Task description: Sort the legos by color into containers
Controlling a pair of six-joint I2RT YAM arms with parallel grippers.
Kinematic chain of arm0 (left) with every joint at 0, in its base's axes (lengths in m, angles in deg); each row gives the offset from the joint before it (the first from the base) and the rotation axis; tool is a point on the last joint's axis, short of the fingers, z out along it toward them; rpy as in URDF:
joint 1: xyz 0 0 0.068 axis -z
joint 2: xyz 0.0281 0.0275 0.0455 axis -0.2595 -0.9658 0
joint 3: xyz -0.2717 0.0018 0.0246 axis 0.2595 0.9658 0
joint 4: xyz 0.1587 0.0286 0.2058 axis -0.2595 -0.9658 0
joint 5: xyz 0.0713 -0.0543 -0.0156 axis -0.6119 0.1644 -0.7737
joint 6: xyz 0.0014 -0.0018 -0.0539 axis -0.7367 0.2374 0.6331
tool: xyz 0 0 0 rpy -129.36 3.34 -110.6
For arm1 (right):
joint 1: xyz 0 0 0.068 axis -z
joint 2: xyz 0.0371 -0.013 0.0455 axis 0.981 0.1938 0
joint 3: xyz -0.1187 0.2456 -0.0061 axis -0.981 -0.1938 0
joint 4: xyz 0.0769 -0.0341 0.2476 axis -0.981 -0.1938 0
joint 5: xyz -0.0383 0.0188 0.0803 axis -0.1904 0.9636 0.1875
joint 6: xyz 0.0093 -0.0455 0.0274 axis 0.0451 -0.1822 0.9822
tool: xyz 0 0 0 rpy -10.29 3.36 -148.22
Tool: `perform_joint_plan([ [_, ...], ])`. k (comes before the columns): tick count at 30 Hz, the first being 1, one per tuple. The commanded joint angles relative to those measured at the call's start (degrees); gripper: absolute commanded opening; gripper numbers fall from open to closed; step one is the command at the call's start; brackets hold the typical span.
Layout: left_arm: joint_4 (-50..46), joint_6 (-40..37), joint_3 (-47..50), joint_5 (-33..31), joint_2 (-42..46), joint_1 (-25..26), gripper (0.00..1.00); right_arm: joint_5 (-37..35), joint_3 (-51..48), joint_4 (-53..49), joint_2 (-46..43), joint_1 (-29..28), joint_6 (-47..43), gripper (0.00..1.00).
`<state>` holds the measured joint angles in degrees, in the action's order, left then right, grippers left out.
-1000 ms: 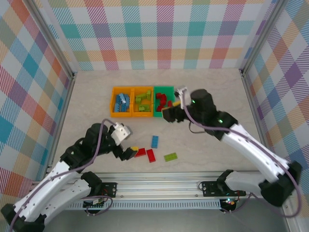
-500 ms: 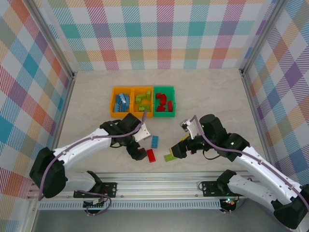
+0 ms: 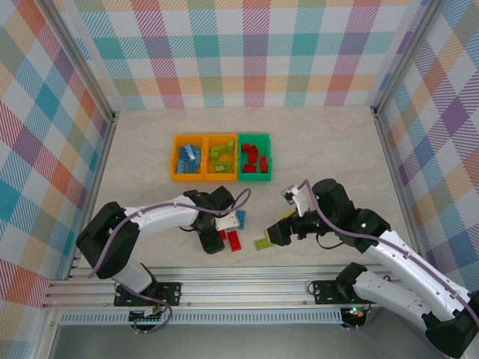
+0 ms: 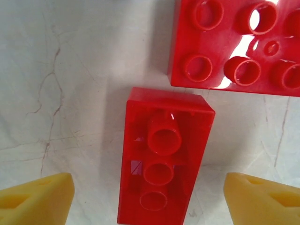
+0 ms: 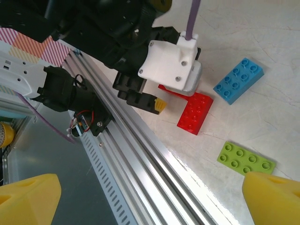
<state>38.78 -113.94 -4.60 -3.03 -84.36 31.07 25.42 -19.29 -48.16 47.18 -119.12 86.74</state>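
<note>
Left wrist: red brick (image 4: 164, 159) lies on the table (image 4: 70, 93) between the left gripper's (image 4: 150, 197) open jaws, long axis 12-to-6, fingertips (image 4: 37, 199) at 9 and 3, not touching. Right gripper (image 5: 150, 197) gapes wide, farther off.

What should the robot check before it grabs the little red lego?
1. Left gripper jaws open: ok.
2. Small red brick between its fingers: ok, roughly centred in the left wrist view.
3. Larger red brick outside the closing path: ok, it lies beyond the small one.
4. Fingers low enough to grip: cannot tell.
5. Green bin holds reds: ok.
6. Right gripper out of the way: ok, open beside the lime green brick.
</note>
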Motion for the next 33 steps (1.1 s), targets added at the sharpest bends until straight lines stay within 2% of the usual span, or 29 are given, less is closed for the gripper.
perform_joint_plan([
  [1,0.8,-3.9,0.3,0.3,-1.1,1.1,0.75,-1.5,-1.1,0.0,-1.0,-0.1,0.8,1.0],
  [3,0.7,-5.0,0.2,1.5,-1.6,1.1,0.68,-1.6,-1.3,-0.1,-0.8,-0.1,0.8,1.0],
  [10,0.0,-6.6,0.1,1.3,-3.4,1.2,0.28,0.7,-1.2,-0.1,0.5,-0.1,0.6,1.0],
  [12,0.1,-6.6,0.1,0.8,-3.1,1.1,0.2,0.3,-1.1,-0.1,0.3,-0.1,0.6,1.0],
  [15,0.3,-6.6,-0.3,0.5,-1.0,1.2,0.18,-0.5,-1.1,0.0,-0.2,-0.1,0.8,1.0],
  [19,3.6,-4.0,-2.6,1.5,6.0,1.1,0.19,-0.8,-1.2,0.8,-0.3,-0.1,1.2,1.0],
  [22,10.9,2.4,-6.6,0.2,8.7,0.7,0.18,-1.1,-1.2,1.5,-0.3,-0.1,1.4,1.0],
  [24,16.4,8.4,-9.3,-1.6,7.6,0.5,0.18,-1.7,-1.2,1.7,-0.4,-0.1,1.5,1.0],
  [27,20.1,18.6,-16.6,-4.5,1.0,-0.9,0.2,-2.8,-1.3,2.2,-1.2,-0.1,2.3,1.0],
  [29,17.1,23.4,-24.6,-7.3,-5.8,-1.5,0.24,-3.3,-1.5,2.5,-1.9,-0.2,3.1,1.0],
  [33,10.0,27.2,-41.0,-10.9,-19.1,-3.4,0.27,-4.0,-1.3,2.1,-3.4,-0.1,4.3,1.0],
])
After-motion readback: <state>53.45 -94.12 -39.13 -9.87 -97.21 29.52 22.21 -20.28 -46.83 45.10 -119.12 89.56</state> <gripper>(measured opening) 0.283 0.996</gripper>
